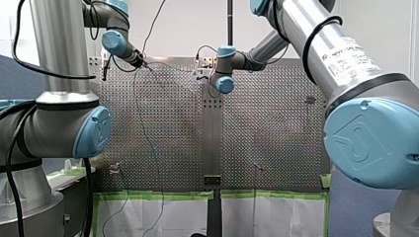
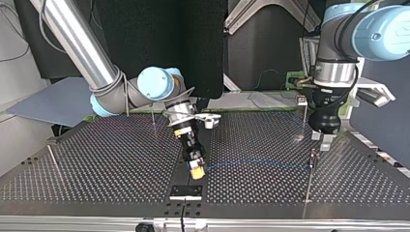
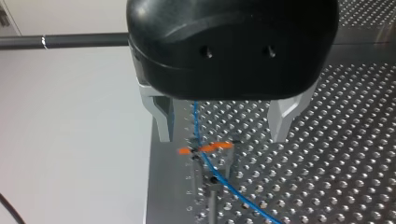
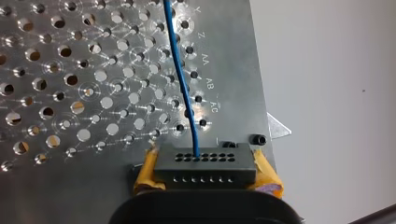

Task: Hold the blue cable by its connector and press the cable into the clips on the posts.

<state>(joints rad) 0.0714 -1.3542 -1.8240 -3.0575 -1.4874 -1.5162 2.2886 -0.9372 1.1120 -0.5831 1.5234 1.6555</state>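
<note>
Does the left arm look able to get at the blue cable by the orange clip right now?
Probably yes: the left gripper is open, the blue cable runs between its fingers to the orange clip just ahead, nothing blocking.

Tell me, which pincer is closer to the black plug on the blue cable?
Right. My right pincer grips the plug between its yellow pads; my left pincer hangs open over an orange clip, farther along the cable.

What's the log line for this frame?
right gripper: shut on connector | blue cable: runs from connector across orange clip | left gripper: open above clip | seating: unclear
</note>
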